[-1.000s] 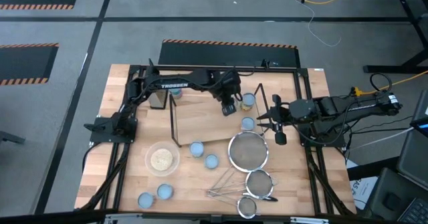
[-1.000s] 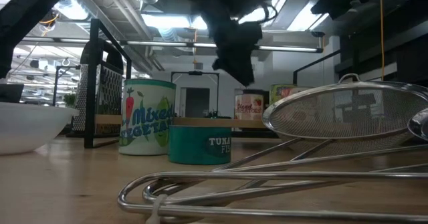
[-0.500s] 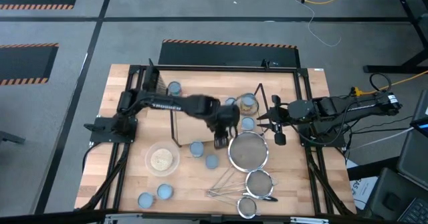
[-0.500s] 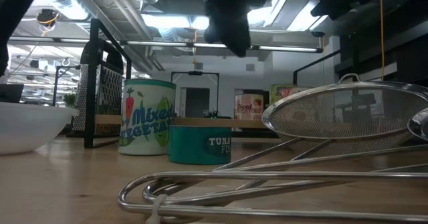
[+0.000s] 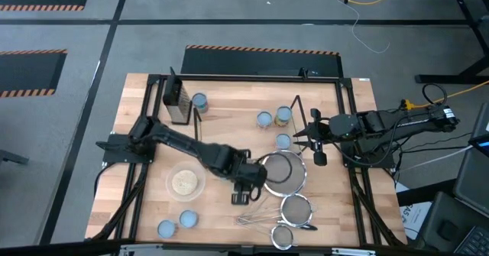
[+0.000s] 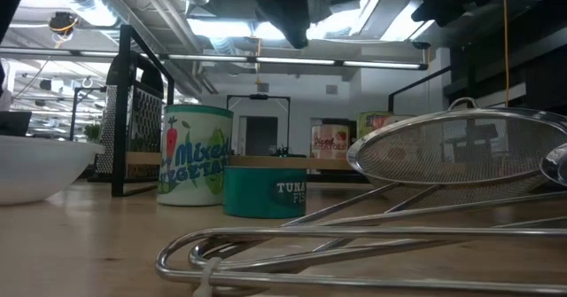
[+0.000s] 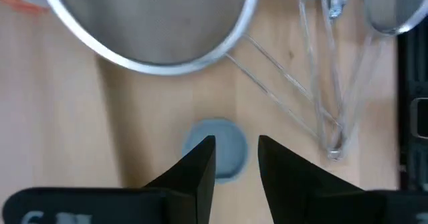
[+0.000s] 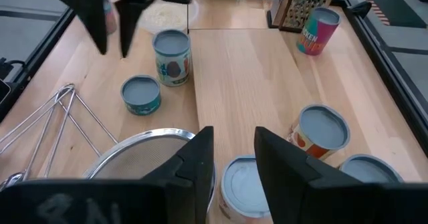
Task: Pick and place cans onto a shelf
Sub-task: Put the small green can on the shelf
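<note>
The left pincer (image 7: 232, 158) hovers empty, fingers narrowly parted, above a low teal tuna can (image 7: 215, 149) on the tabletop (image 7: 60, 110). The right pincer (image 8: 233, 158) waits, narrowly parted and empty, over a can (image 8: 245, 181) at the shelf (image 8: 247, 63) end.

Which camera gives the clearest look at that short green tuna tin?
The low view: the tuna can stands side-on with its label readable. The left wrist view shows only its round top between the left gripper fingers. The right wrist view shows it from above; the arm hides it from overhead.

We are looking straight down on the whole surface (image 5: 153, 95) from high above, and level across it from its top. Both wrist cameras are peering close past their fingers, sharing the big strainer (image 7: 144, 23) and a short can (image 8: 141, 94).
</note>
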